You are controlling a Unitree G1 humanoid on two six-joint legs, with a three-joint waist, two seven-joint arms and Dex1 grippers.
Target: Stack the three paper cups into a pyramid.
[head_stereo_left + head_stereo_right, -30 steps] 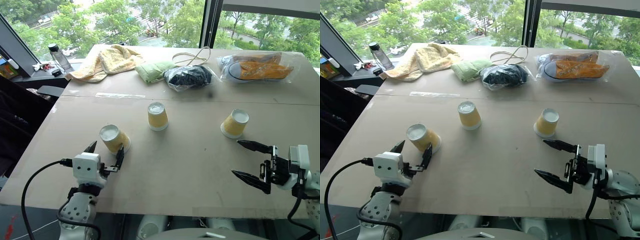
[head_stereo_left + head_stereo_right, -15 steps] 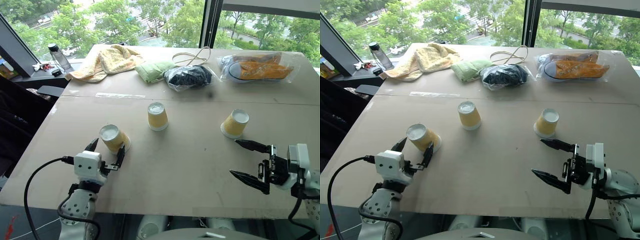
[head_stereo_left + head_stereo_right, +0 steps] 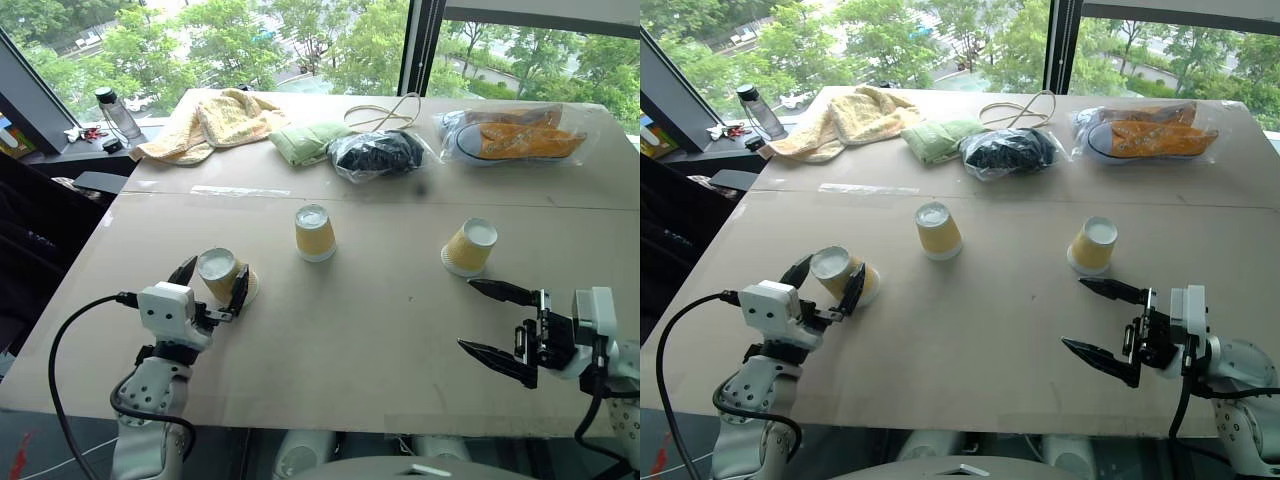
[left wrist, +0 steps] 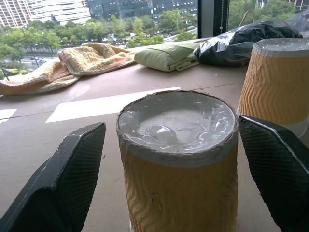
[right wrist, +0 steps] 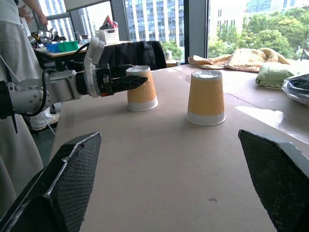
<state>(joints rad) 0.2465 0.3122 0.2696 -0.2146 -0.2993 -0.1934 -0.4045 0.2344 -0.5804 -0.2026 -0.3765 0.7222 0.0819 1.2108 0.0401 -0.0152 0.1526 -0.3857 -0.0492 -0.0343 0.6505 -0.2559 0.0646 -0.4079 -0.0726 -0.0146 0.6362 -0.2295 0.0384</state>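
Cups are what matter here: three paper cups stand upside down on the bench, well apart, none stacked. The left cup (image 3: 222, 275) sits near the bench's left front, the middle cup (image 3: 315, 232) farther back toward the centre, and the right cup (image 3: 470, 246) off to the right.

A second ago the left pincer (image 3: 211, 292) stood short of the left cup with its fingers spread wide; now it has pushed forward so the fingers flank the cup on both sides, and they have begun to draw inward. From the left wrist view there is a gap between only the left finger and the cup's wall, so the cup is bracketed, not yet gripped. I judge the first pickup is about to happen and the pyramid is not begun.

The right pincer (image 3: 495, 322) hangs apart and empty, just in front of the right cup, as it was a second ago.

Along the far edge lie a yellow towel (image 3: 210, 122), a green cloth (image 3: 310, 141), a black bag (image 3: 378, 154), a looped cord (image 3: 385, 112) and a plastic-wrapped orange bundle (image 3: 515, 135); a bottle (image 3: 118, 112) stands beyond the left corner. None blocks the stretch between the cups.
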